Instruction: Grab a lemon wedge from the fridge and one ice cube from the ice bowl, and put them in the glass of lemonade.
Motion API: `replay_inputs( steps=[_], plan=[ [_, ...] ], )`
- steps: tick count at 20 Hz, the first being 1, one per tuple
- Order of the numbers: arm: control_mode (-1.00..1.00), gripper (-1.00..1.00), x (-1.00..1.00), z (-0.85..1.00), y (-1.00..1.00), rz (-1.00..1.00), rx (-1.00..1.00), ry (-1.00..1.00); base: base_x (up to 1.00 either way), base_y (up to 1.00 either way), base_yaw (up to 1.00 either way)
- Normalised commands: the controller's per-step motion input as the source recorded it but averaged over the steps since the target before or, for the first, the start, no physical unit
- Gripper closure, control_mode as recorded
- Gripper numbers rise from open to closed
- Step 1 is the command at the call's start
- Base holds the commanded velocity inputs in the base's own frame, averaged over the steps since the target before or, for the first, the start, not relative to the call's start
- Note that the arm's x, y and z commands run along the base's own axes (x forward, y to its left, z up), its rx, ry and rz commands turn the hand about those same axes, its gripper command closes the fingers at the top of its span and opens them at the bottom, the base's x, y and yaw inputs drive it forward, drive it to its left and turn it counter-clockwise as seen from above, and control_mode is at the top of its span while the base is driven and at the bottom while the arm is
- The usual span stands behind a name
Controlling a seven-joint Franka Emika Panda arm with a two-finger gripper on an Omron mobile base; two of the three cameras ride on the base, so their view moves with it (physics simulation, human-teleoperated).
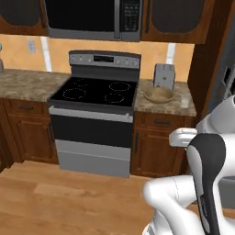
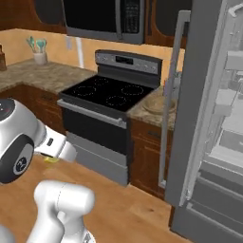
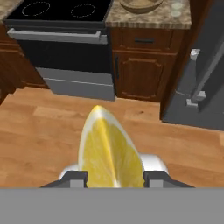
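Note:
The lemon wedge point(image 3: 109, 151), bright yellow with its paler flesh side up, sits upright between my gripper's point(image 3: 113, 177) two fingertips, and the gripper is shut on it. In the right base view the lemon wedge point(image 2: 50, 160) is a small yellow spot under the hand, low over the wooden floor. The fridge point(image 2: 223, 123) stands with its left door point(image 2: 190, 118) swung open and its shelves showing. On the counter between stove and fridge sit the tan ice bowl point(image 1: 159, 95) point(image 3: 140, 5) and, to its right, the glass of lemonade point(image 3: 177, 6). The ice cube is too small to make out.
A black-topped stove point(image 1: 94, 92) with a grey oven front stands left of the bowl's counter. A toaster point(image 1: 164, 75) stands behind the bowl. The microwave point(image 1: 87, 18) and upper cabinets hang above. The open fridge door juts out on the right over the wooden floor point(image 3: 39, 131).

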Motion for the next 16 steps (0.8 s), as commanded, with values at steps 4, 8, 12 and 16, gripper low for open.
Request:
replay_inputs(
  steps=[4, 8, 12, 16],
  plan=[
    [1.00, 1.00, 0.00, 0.00, 0.00, 0.00, 0.00, 0.00, 0.94, 0.76, -0.61],
    [1.00, 1.00, 0.00, 0.00, 0.00, 0.00, 0.00, 0.00, 0.65, 0.55, -0.80],
    [1.00, 1.00, 0.00, 0.00, 0.00, 0.00, 0.00, 0.00, 0.56, 0.45, -0.84],
    [1.00, 1.00, 0.00, 0.00, 0.00, 0.00, 0.00, 0.00, 0.48, 0.38, -0.86]
  ],
)
